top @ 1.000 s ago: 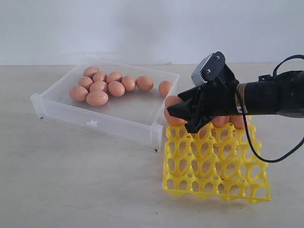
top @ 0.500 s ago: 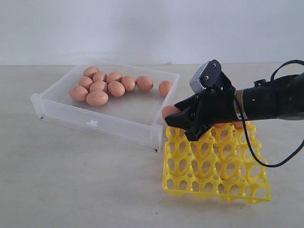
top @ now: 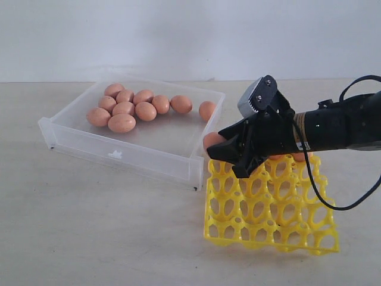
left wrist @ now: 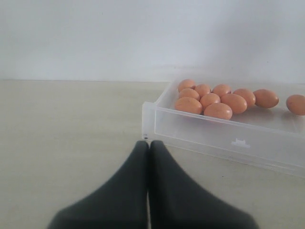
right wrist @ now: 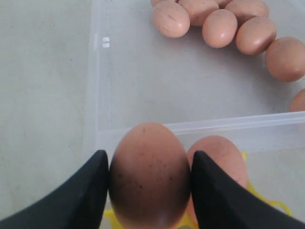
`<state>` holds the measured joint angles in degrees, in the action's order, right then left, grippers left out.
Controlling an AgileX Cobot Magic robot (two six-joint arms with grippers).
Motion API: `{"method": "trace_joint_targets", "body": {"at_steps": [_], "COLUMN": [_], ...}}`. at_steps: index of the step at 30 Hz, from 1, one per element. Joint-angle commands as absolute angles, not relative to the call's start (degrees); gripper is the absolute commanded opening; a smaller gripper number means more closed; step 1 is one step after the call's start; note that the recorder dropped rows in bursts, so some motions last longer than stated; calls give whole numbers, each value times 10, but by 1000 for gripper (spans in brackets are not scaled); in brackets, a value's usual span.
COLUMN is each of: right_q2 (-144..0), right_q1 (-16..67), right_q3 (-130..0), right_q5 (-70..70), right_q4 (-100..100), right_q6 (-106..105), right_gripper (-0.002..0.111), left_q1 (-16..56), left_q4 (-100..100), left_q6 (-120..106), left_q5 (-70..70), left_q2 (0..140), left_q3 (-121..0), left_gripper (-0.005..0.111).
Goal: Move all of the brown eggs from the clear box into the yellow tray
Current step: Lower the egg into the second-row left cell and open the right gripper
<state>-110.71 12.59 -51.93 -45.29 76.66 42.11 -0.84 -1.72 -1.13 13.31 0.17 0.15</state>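
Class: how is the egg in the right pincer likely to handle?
The held egg looks smooth, so it may slip from the right pincer. Its oval shape suggests it would roll unless seated in a yellow tray cell. As an egg, likely cracks if squeezed hard.

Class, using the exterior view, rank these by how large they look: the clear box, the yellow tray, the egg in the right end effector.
1. clear box
2. yellow tray
3. egg held in the right end effector, partly hidden, clearly smallest
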Motion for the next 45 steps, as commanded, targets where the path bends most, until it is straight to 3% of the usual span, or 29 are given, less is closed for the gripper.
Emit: {"method": "trace_joint_targets", "body": {"at_steps": [1, 19, 22, 26, 28, 45], "right_q2": [-1106, -1106, -1106, -1106, -1106, -1067], "right_q1": [127, 127, 127, 127, 127, 126], "right_q3": [-522, -522, -522, -522, -522, -522], "right_q5": [-456, -452, -452, -452, -452, -461], "right_q4": [769, 769, 769, 769, 769, 712], "right_q6": [419, 419, 419, 419, 419, 417], "right_gripper": [27, 27, 36, 61, 67, 67], "left_q1": [-6, -6, -6, -6, -6, -6], "left_q4": [-20, -20, -20, -20, -20, -20], "left_q6": [-12, -12, -12, -12, -12, -12], "left_q5": [133, 133, 133, 133, 133, 133], "left_q2": [0, 0, 0, 0, 0, 0], "left_q3": [0, 0, 0, 0, 0, 0], "left_gripper": [-4, -4, -4, -4, -4, -4]}}
